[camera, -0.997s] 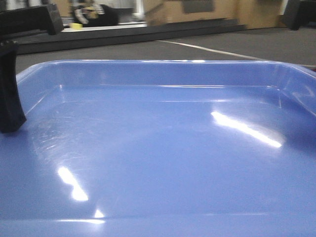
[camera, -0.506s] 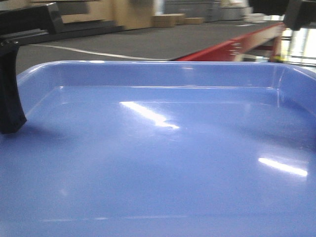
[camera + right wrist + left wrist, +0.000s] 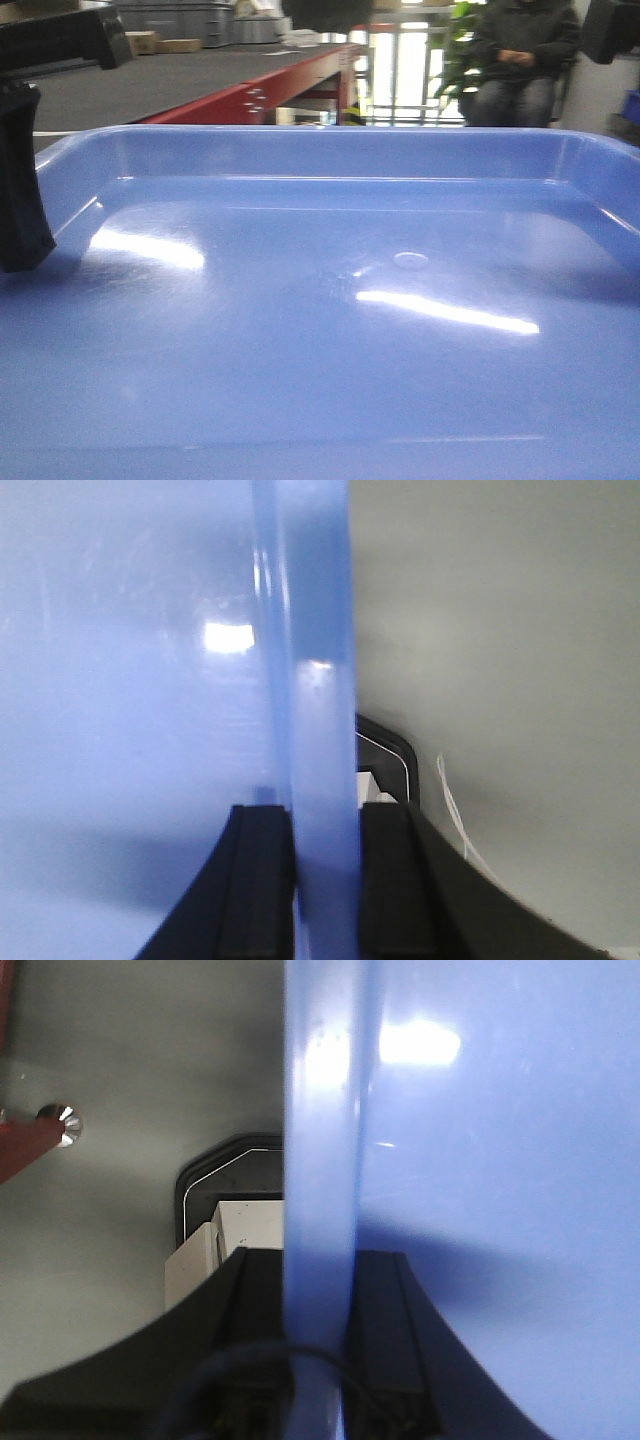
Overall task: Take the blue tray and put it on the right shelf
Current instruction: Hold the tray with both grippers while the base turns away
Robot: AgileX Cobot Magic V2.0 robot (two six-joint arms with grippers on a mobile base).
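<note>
The blue tray, glossy and shallow, fills most of the front view and is held off the floor between both arms. My left gripper is shut on the tray's left rim, one black finger inside the wall and one outside; its inner finger shows at the left edge of the front view. My right gripper is shut on the opposite rim in the same way. The tray holds nothing. The right shelf is out of view.
Beyond the tray stands a red-framed bench with a dark top. A seated person is at the back right beside a bright window. Grey floor lies below, along with a red leg's metal foot and my base.
The background has swept leftward: boxes and the bench's dark top gave way to its red edge, then the seated person and window. The tray stays in the same place between both grippers.
</note>
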